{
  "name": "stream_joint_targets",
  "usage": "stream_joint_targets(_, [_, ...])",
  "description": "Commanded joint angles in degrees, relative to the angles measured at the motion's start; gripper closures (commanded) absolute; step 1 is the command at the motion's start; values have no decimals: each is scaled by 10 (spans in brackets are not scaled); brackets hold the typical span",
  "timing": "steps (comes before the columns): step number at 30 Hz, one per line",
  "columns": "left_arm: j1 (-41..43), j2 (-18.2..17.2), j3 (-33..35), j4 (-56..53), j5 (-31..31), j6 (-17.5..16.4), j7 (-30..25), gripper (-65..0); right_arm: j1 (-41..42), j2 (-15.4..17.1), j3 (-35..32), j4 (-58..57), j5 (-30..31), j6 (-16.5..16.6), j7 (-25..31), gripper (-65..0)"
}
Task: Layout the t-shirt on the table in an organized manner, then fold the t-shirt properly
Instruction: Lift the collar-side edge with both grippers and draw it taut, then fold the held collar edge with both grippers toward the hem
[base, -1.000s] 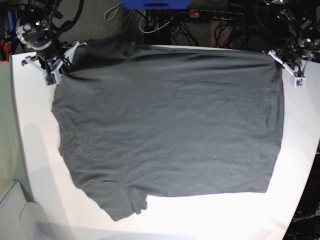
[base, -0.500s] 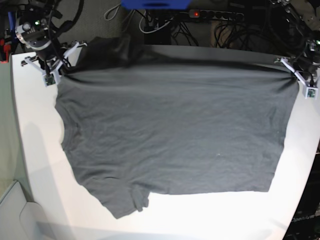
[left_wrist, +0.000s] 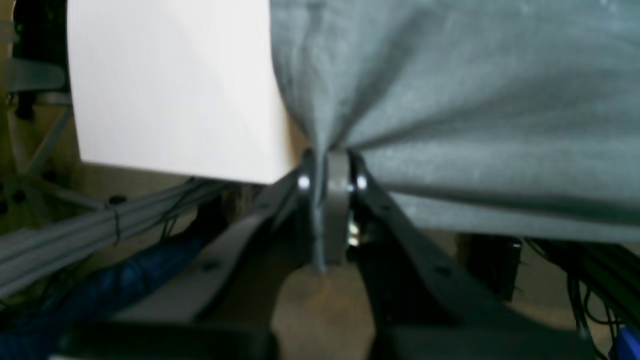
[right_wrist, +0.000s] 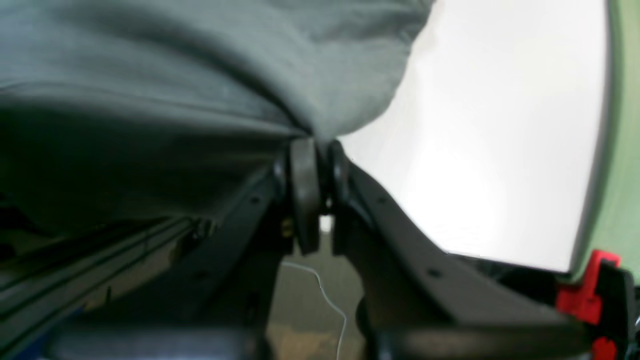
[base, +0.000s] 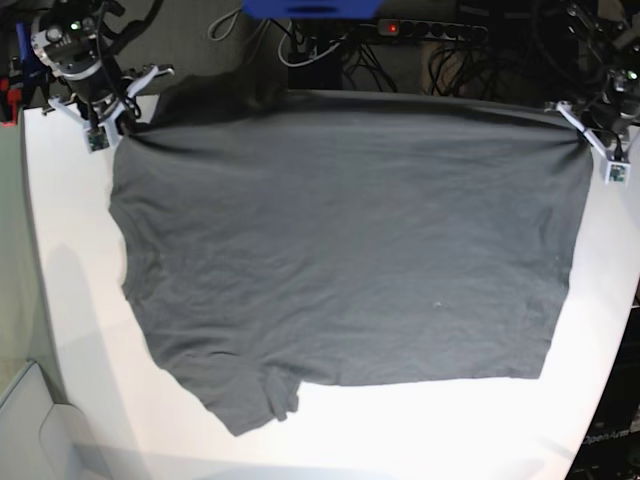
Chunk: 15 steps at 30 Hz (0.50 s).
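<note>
I hold the t-shirt (base: 340, 250) with both of my arms. It lies spread wide on the white desk (base: 70, 330), and its far edge hangs a little over the far rim of the desk. My left fingers (left_wrist: 330, 170) are clenched on one far corner of the cloth, at the right side of the base view (base: 592, 135). The fabric gathers into tight folds where they pinch it. My right fingers (right_wrist: 312, 160) are clenched on the other far corner, at the left side of the base view (base: 112, 125). Between my two grips the far edge is stretched almost straight. One sleeve lies crumpled at the near edge.
</note>
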Motion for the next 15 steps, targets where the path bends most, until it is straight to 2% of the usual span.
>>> stream_joint_targets(1, [-7,-10,-1,5,1,4,-8,-4,-2,3,1,12,5,-3,21,0])
stream_joint_targets(15, [-100,-12,32,-56,7,11,-3,-3,79,6,-24,8,3,-3,20,0])
